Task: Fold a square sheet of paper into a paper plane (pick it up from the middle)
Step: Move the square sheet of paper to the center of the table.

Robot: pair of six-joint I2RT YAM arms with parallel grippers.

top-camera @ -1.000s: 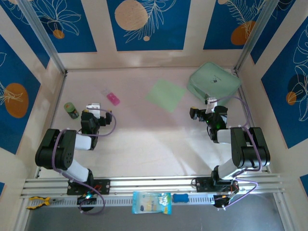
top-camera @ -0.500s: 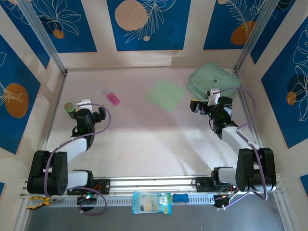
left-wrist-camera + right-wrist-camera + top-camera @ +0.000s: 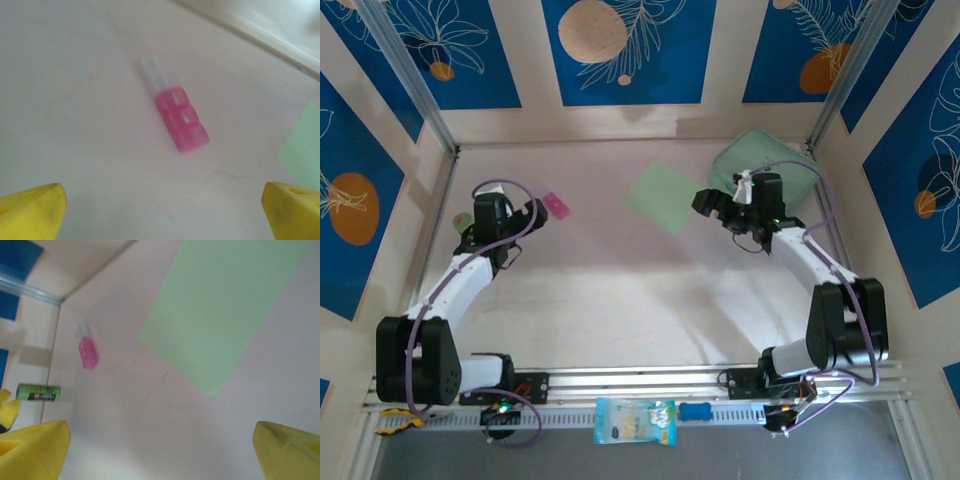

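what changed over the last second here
Both arms unfolded away from their bases: the left fingers went toward the small pink item, the right fingers toward the square sheet of paper. Both are open; nothing was gripped. Paper, pink item and mint case stayed put.

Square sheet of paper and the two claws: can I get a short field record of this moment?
square sheet of paper: flat on the table, unfolded, not held
left claw: open, empty, pointed at the pink block
right claw: open, empty, facing the sheet, not touching it
mint case: far right corner, partly behind the right arm
green tube: standing upright near the left wall
folding: not yet begun
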